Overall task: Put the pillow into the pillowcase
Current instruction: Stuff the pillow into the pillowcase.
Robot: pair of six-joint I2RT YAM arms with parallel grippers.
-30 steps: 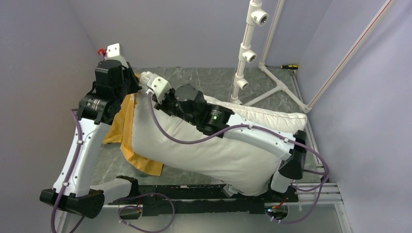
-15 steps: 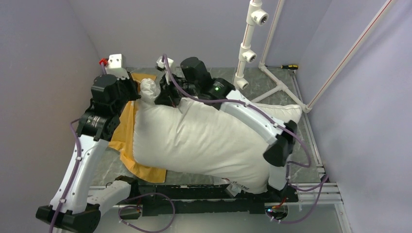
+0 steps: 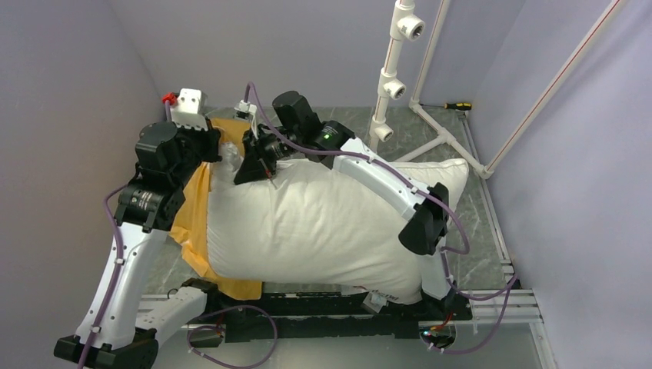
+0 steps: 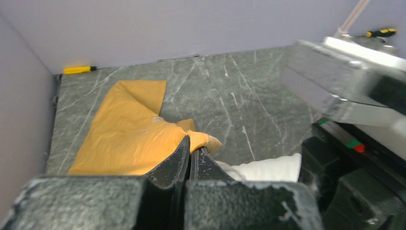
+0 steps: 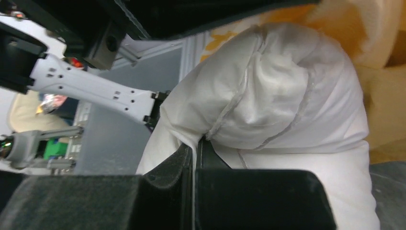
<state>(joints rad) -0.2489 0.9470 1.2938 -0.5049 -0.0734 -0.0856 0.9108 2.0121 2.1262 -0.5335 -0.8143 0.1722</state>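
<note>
Pillow [image 3: 323,231]: white and plump, lying across the middle of the tabletop [image 4: 239,86] from 10 o'clock to 4 o'clock. It is outside the case and rests on part of it.
Pillowcase [image 3: 192,223]: orange side up at 9 o'clock, flattened, its right part trapped under the pillow's left end. The mouth cannot be made out.
Left gripper [image 4: 189,143]: at 10 o'clock, jaws together, pinching a small fold at the pillowcase edge.
Right gripper [image 5: 196,143]: at 11 o'clock, just beside the left gripper, jaws clamped on a bunched corner of the pillow.
Step, as judged: getting that corner to the held edge. Nothing of the pillow looks to be inside.
Risk, single layer: the left gripper may hold both layers or only a crease, so the mouth would not open.
Risk, slip: the pinch on the orange fold is thin, and a pull could free it.
Risk, weight: the pillow pins the pillowcase, so lifting the edge could drag everything along.
Risk, collision: the grippers sit very close, so a small move could knock them together.
</note>
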